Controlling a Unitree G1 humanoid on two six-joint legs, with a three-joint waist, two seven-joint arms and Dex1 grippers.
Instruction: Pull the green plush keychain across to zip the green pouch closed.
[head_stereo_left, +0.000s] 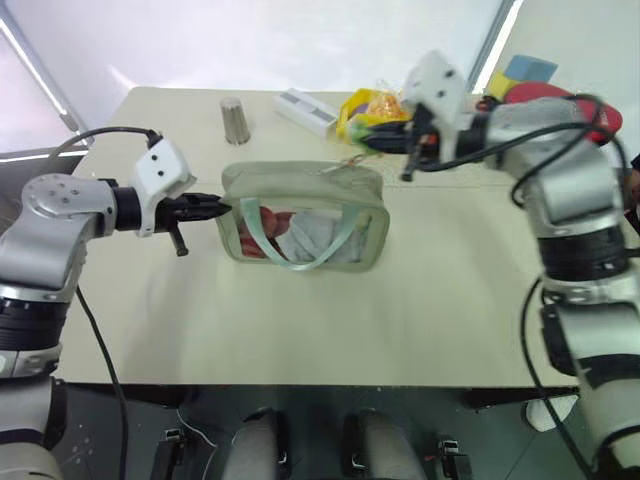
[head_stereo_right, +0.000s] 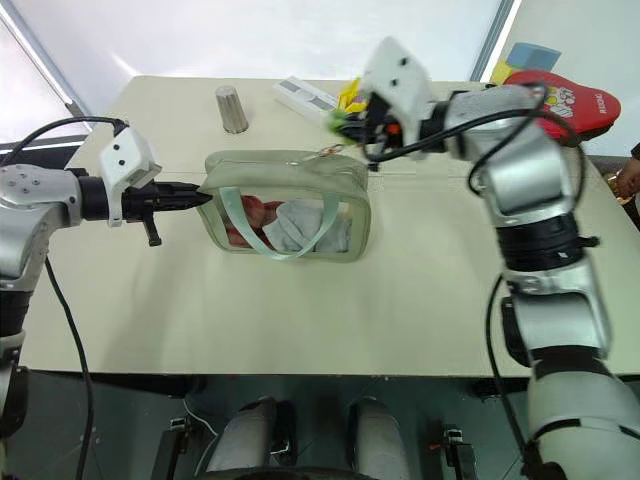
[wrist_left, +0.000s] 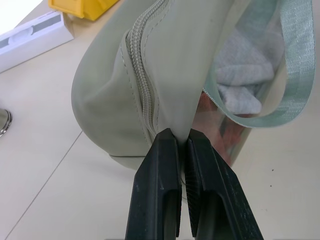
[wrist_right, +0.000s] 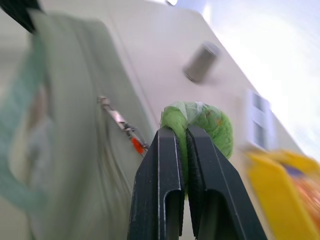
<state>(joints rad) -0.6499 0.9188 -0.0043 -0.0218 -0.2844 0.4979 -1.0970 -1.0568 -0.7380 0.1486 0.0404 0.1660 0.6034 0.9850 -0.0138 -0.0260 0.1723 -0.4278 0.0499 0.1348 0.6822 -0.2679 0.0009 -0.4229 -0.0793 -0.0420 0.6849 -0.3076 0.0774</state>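
The green pouch (head_stereo_left: 303, 217) stands mid-surface, with bare surface (head_stereo_left: 330, 330) along its near side. Left gripper (wrist_left: 181, 140): jaws clamped on the pouch's end seam. Right gripper (wrist_right: 181, 131): jaws clamped on the fuzzy green plush keychain (wrist_right: 207, 122), above the pouch's far right corner. One metal cup (head_stereo_left: 235, 120), one white box (head_stereo_left: 305, 110) and one yellow bin (wrist_left: 85, 7) stand behind.
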